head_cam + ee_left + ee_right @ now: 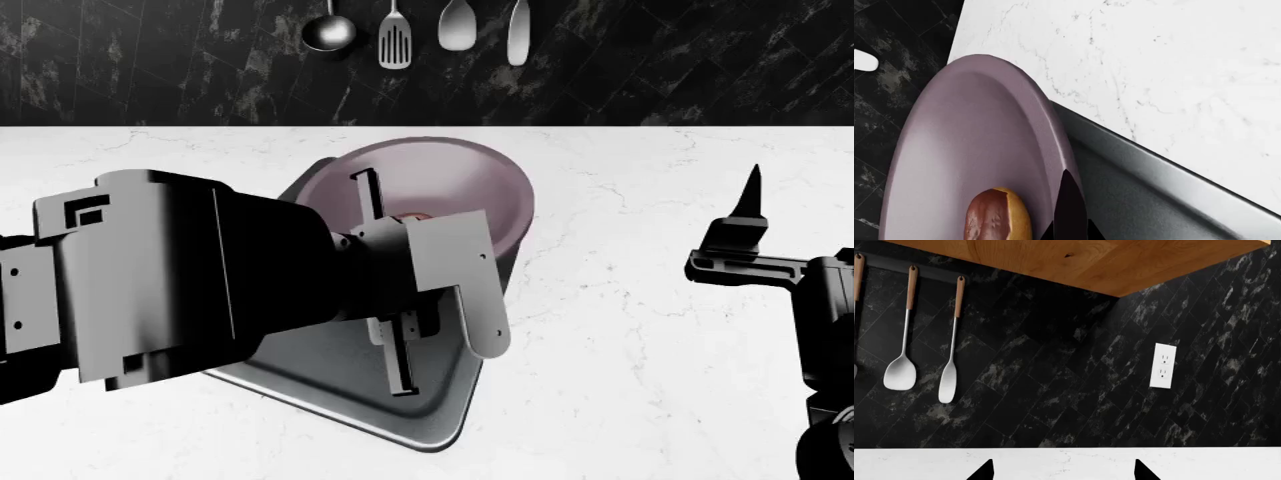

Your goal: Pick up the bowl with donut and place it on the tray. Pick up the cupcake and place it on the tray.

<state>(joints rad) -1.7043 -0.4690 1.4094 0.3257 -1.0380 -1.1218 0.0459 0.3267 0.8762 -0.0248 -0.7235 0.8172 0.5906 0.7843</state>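
Observation:
In the left wrist view the mauve bowl (pixel 974 145) fills the left half of the frame, with the chocolate-glazed donut (pixel 997 219) lying inside it. My left gripper (pixel 1069 215) is shut on the bowl's rim, one dark finger (pixel 1069 200) showing on the rim's inner side. The dark tray (pixel 1154 200) lies just beneath. From the head view the bowl (pixel 447 180) is tilted over the tray's (pixel 400 415) far corner, with my left arm covering much of both. My right gripper (pixel 747 215) is open, raised at the right, holding nothing. The cupcake is out of view.
White marble counter (pixel 641 350) stretches around the tray. Ladle, spatula and spoons (pixel 391 35) hang on the black wall behind. The right wrist view shows a wall outlet (pixel 1162 366) and a wooden cabinet underside (pixel 1107 260).

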